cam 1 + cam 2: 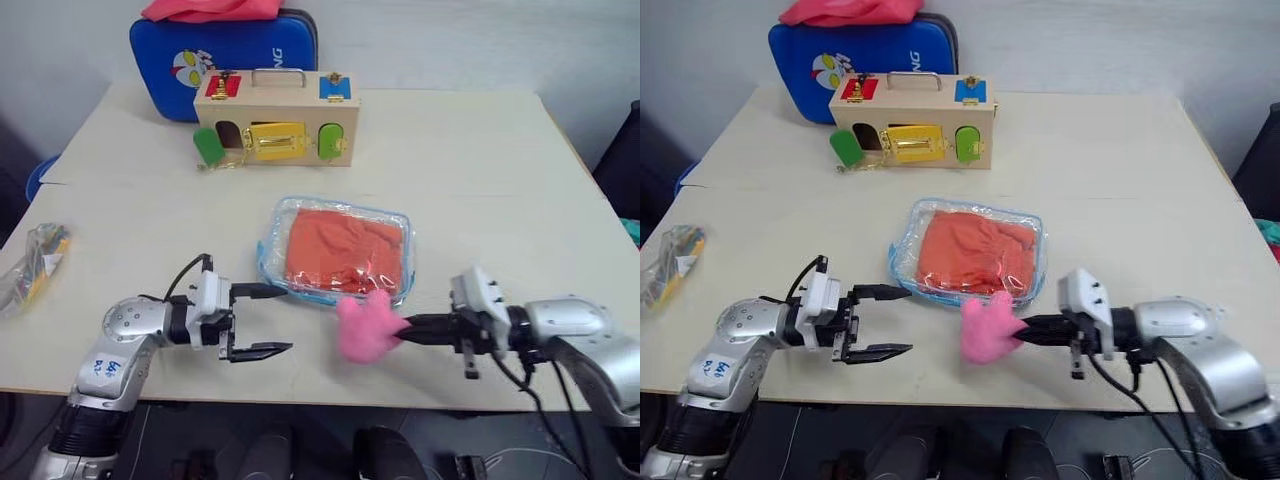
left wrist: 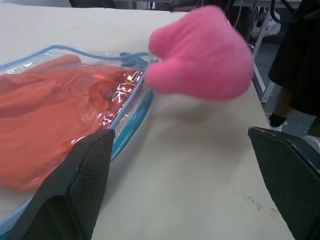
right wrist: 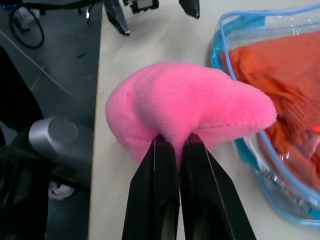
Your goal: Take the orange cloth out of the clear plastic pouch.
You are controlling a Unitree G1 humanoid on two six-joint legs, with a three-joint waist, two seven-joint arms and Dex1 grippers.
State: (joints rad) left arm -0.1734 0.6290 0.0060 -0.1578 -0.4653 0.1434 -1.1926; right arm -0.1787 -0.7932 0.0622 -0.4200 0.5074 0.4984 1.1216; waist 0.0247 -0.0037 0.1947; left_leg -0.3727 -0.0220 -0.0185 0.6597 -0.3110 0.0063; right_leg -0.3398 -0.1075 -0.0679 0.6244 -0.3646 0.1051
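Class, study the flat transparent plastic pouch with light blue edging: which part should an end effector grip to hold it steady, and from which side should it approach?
Grip the near left corner of the transparent plastic pouch with light blue edging, coming in level from the robot's left. The pouch lies flat, so only its thin rim offers a pinch, and the open left end effector is beside that corner. The folded orange cloth fills the middle.
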